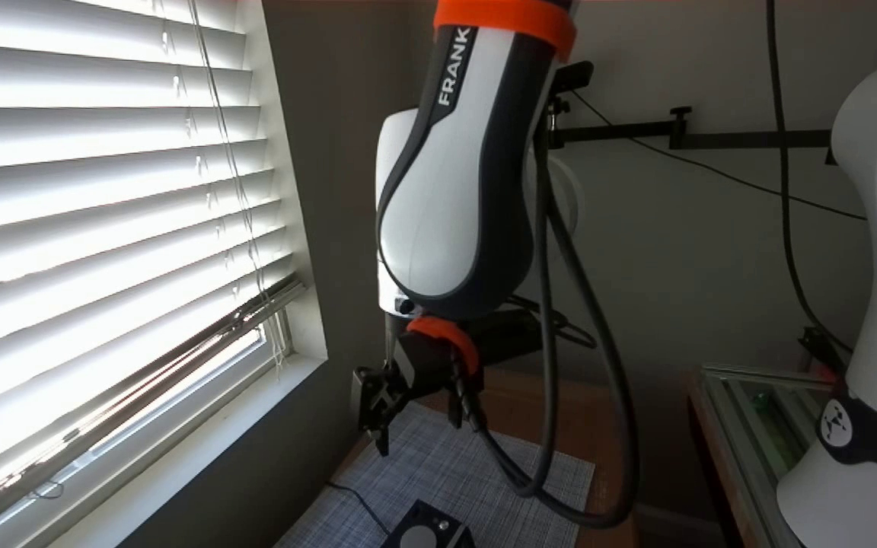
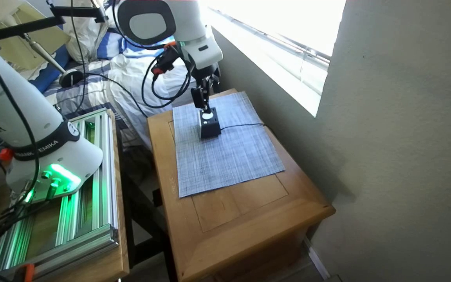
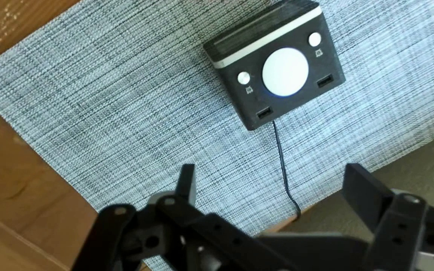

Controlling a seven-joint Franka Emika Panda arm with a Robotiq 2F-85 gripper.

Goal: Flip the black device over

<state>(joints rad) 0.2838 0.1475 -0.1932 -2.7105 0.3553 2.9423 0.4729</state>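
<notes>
Black device [image 2: 210, 128]: on the grey placemat [image 2: 229, 168], a little far and left of its middle in an exterior view, big round white button [image 3: 285, 71] facing up.
Black cord [image 2: 245, 125]: goes right, over the placemat.
Fingers [image 3: 187, 180]: spread wide apart, up in the air, away from the black device.
Tabletop [image 2: 245, 209]: brown wood, under the placemat.
Bed [image 2: 108, 100]: farther away, on the left.
Window [image 2: 288, 23]: bright, far and right.

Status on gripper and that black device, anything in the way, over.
Gripper open, holding nothing. Black alarm clock on the grey woven placemat, white disc facing up. Its cord runs past the placemat's edge, might snag.
</notes>
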